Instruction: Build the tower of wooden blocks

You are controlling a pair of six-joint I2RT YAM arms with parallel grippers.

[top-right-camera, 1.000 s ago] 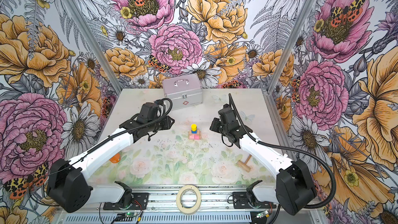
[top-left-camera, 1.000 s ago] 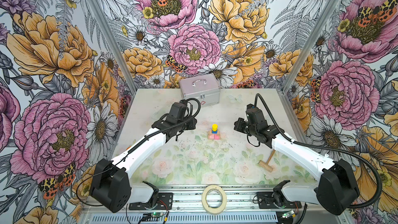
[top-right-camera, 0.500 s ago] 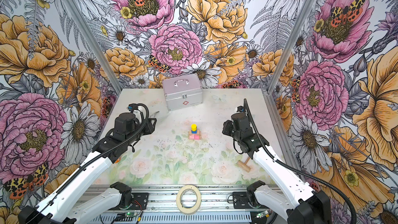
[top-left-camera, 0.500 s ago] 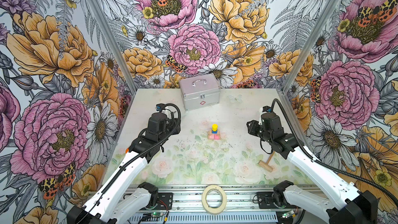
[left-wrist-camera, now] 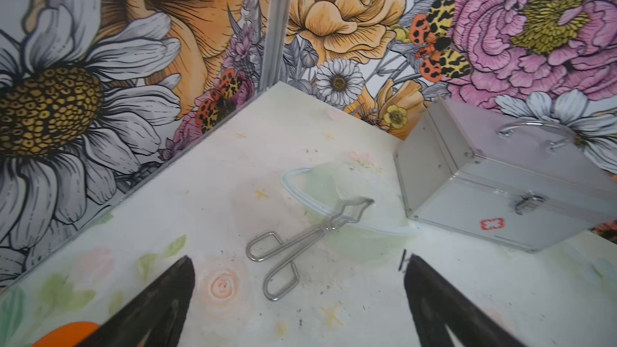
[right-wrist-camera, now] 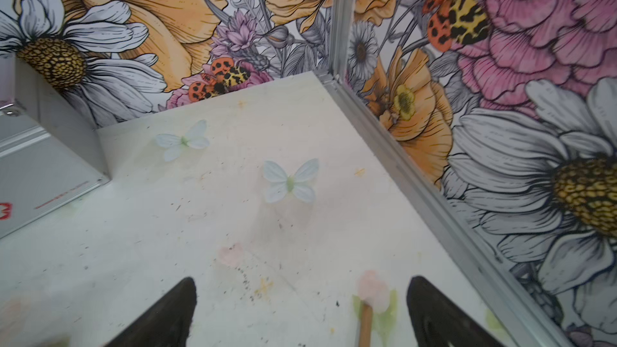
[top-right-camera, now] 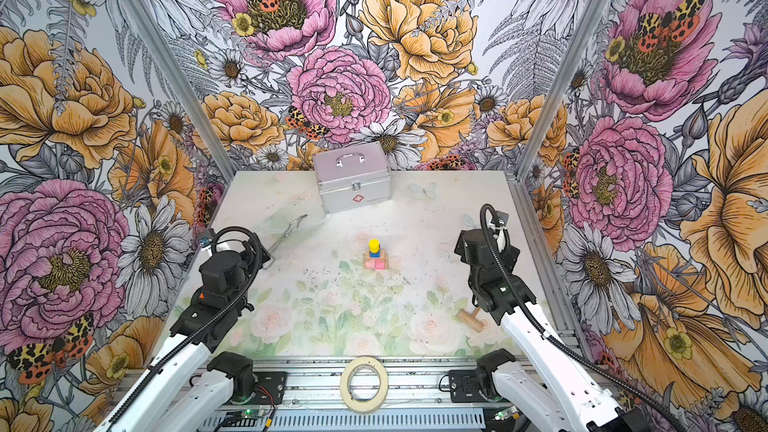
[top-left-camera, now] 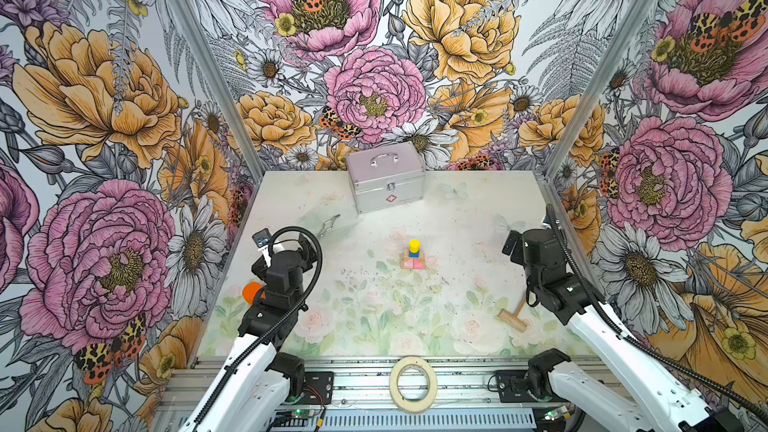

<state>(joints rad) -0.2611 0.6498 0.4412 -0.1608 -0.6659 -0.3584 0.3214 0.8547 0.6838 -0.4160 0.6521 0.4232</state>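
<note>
The wood block tower [top-left-camera: 413, 254] [top-right-camera: 375, 255] stands alone mid-table in both top views. A yellow cylinder [top-left-camera: 414, 244] tops a small blue block [top-left-camera: 413, 253], which sits on pink bricks [top-left-camera: 412, 263] with tan wood at their sides. My left gripper [top-left-camera: 304, 243] [left-wrist-camera: 298, 262] is open and empty, well to the tower's left near the left wall. My right gripper [top-left-camera: 510, 243] [right-wrist-camera: 302, 282] is open and empty, far to the tower's right near the right wall. Neither wrist view shows the tower.
A silver case [top-left-camera: 386, 176] stands at the back. Metal tongs [left-wrist-camera: 300, 242] and a clear plastic piece lie ahead of the left gripper. A wooden mallet [top-left-camera: 513, 317] lies under the right arm. An orange object [top-left-camera: 250, 292] sits by the left arm. A tape roll [top-left-camera: 412, 384] rests on the front rail.
Both arms have drawn back from the tower, the left toward the left wall and the right toward the right wall. Both grippers have opened. The tower has not moved.
</note>
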